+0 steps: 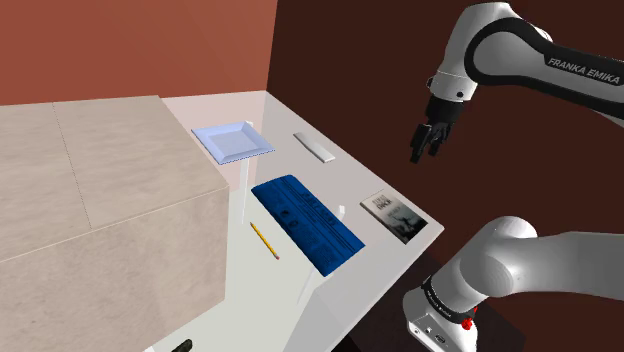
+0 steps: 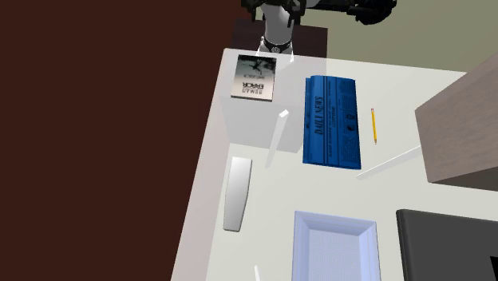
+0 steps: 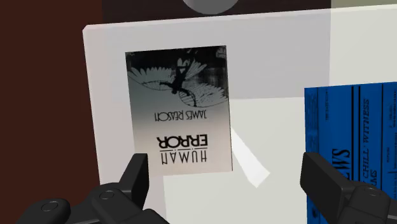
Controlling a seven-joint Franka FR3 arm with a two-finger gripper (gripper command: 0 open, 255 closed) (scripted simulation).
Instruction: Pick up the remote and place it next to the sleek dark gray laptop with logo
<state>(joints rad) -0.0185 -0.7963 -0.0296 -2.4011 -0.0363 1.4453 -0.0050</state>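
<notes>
**BENCH STOCK: REMOTE NOT PICKED UP, PINCER OPEN**

1. Pincer (image 1: 424, 150): black, 2 fingers set wide apart, nothing betw. them. Hangs in the air over the bench (image 1: 345, 180) at the shoulder view's right, well apart from the remote. In the wrist view it looks down on the book.
2. Remote (image 1: 314, 148): light grey bar, flat on the white bench, far part, just right of the tray in the shoulder view. In the 2nd ext. view it lies by the bench's left edge.
3. Laptop (image 2: 447, 246): dark grey, cut off by the 2nd ext. view's lower right edge. The tray lies betw. it and the remote.
4. Tray (image 1: 232, 140): pale blue, square, shallow.
5. Book (image 3: 178, 108): b/w cover, title "Human Error", flat near the bench's edge at the stand's end.
6. Newspaper (image 1: 305, 222): blue, folded, beside the book, not touching it.
7. Pencil (image 1: 264, 240): yellow, on the newspaper's other side, near it.
8. Block (image 1: 90, 200): large, beige, at the shoulder view's left.
</notes>
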